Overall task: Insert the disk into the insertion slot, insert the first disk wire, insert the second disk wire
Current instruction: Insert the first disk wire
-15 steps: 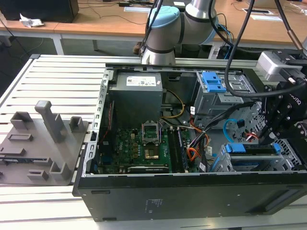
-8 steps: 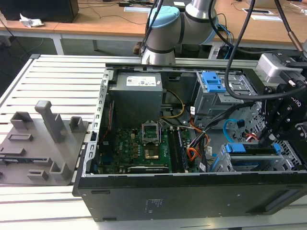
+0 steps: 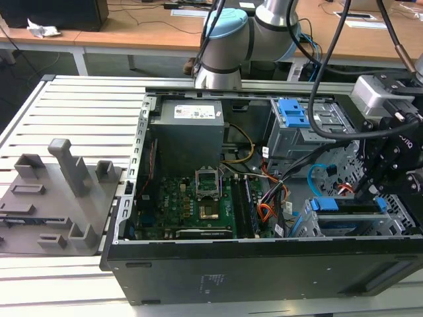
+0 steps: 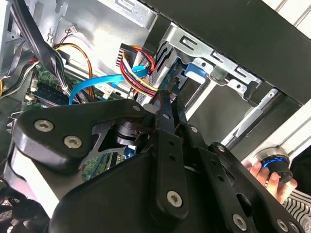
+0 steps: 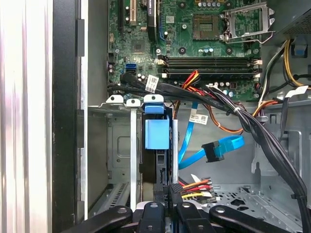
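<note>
Clamped almost fully together, the black two-fingered claw (image 5: 165, 193) is gripping a small black plug (image 5: 173, 188) that is trailing a bunch of red, yellow and black wires (image 5: 197, 187). In the second wrist view its thin fingertips (image 4: 166, 104) are meeting at that plug.

Just beyond the fingertips, the black disk with a bright blue plastic tab (image 5: 156, 133) is sitting on edge inside the insertion slot (image 3: 400, 218). This is the low grey sheet-metal bay with perforated walls, at the corner of the case on the exterior view's right. The plug is hanging close to the disk's near end, but whether the two are touching cannot be told.

Beside the disk, a flat blue cable with a black angled connector (image 5: 214, 151) is lying loose over the case floor, apart from the disk. Past it, a thick bundle of black cables (image 5: 233, 109) is crossing in front of the green motherboard (image 5: 194, 43).

Further on in the exterior view, a taller grey metal cage with a blue ribbed tab (image 3: 291, 112) is standing near the grey power supply box (image 3: 188, 135). The black computer case (image 3: 251, 271) is lying open on a slotted aluminium table (image 3: 73, 112), where grey plastic fixtures (image 3: 66, 165) are standing on the exterior view's left.

In the second wrist view, a person's hand (image 4: 265, 174) is resting by a blue-ringed round knob (image 4: 274, 162) outside the case.
</note>
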